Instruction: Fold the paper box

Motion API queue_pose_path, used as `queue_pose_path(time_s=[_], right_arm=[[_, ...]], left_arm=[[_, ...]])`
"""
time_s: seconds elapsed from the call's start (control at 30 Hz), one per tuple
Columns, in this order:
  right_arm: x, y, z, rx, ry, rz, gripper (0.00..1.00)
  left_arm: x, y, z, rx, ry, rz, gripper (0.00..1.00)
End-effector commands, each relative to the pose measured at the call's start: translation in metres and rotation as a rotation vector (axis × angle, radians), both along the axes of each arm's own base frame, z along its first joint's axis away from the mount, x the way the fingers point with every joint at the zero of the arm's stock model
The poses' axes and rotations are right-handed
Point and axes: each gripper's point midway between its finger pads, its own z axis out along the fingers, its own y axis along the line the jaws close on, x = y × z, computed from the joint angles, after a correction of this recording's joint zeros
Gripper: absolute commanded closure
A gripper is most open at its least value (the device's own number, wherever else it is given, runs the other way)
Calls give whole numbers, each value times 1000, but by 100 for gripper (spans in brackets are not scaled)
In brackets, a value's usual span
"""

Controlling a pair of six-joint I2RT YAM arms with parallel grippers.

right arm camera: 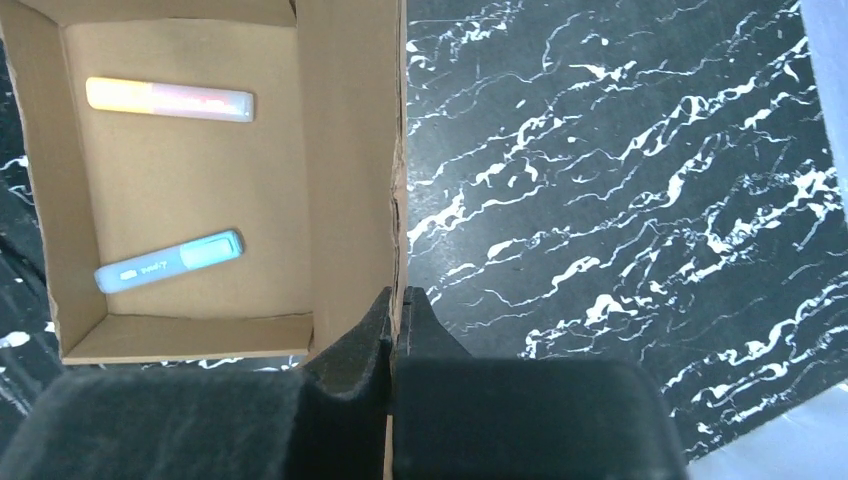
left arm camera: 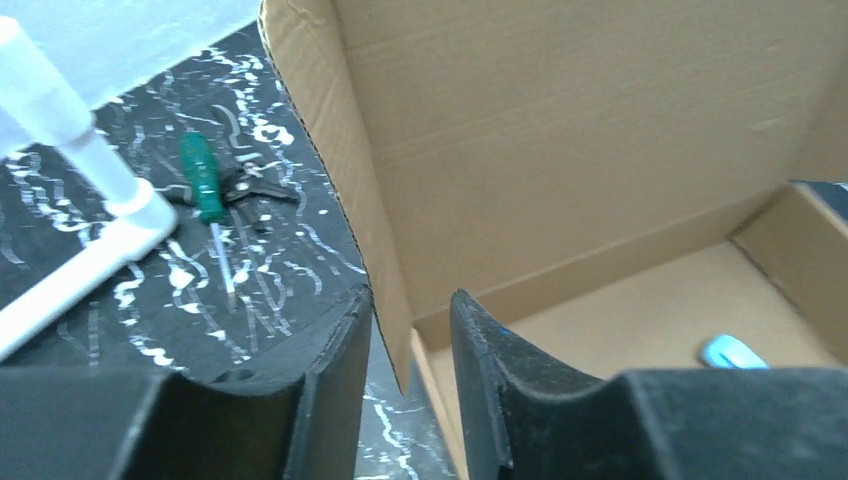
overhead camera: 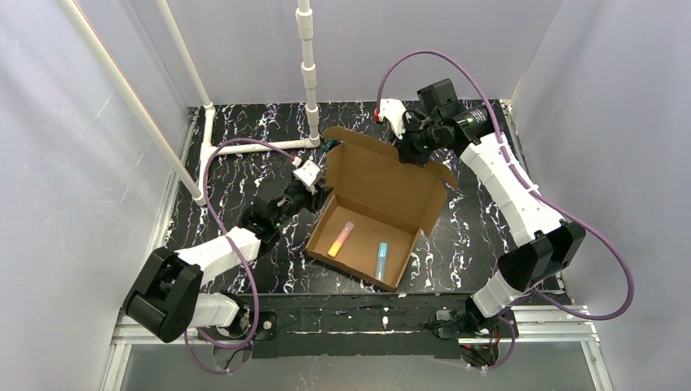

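Note:
The paper box (overhead camera: 383, 183) is brown cardboard, sitting mid-table with its tray formed and its lid raised at the back. My right gripper (overhead camera: 405, 147) is at the lid's top edge. In the right wrist view it (right arm camera: 398, 297) is shut on the thin lid panel (right arm camera: 350, 120). My left gripper (overhead camera: 314, 189) is at the box's left side. Its jaws (left arm camera: 410, 305) stand apart, open, with the corner of a side flap (left arm camera: 345, 150) hanging between them and a gap on each side.
Two markers lie in the tray: an orange one (overhead camera: 341, 239) and a blue one (overhead camera: 381, 259). A green screwdriver (left arm camera: 207, 180) lies on the black marbled table left of the box. A white pipe frame (overhead camera: 253, 147) stands at the back left.

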Motion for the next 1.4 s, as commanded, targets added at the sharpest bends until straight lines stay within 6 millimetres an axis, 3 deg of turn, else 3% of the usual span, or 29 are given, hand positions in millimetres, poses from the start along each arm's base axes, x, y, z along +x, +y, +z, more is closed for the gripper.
queue_pose_path(time_s=[0.0, 0.27, 0.47, 0.6, 0.7, 0.77, 0.83, 0.93, 1.13, 1.23, 1.37], right_arm=[[22, -3, 29, 3, -146, -21, 99], [7, 1, 26, 30, -134, 46, 99], [-13, 1, 15, 49, -105, 101, 99], [-12, -11, 16, 7, -153, 80, 99], [-12, -19, 19, -34, -194, 94, 99], [-11, -24, 19, -64, -220, 119, 99], [-6, -25, 20, -93, -243, 150, 99], [0, -23, 22, -129, -253, 220, 99], [8, -12, 18, -153, -212, 348, 99], [9, -8, 17, -142, -203, 366, 99], [11, -6, 14, -128, -199, 366, 99]], left_arm=[[-12, -25, 12, -137, 108, -99, 65], [-18, -48, 13, -215, 227, -201, 63], [-6, -52, 8, -268, 333, -222, 61], [-7, -35, 23, -353, 382, -210, 59], [-26, -12, 41, -394, 358, -219, 52], [-36, 9, 53, -417, 300, -168, 36], [-39, 29, 50, -423, 267, -61, 19], [-31, 56, 34, -414, 252, 94, 11], [2, 72, 27, -453, 297, 177, 16], [17, 67, 23, -452, 317, 143, 24], [34, 79, 20, -521, 343, 181, 43]])
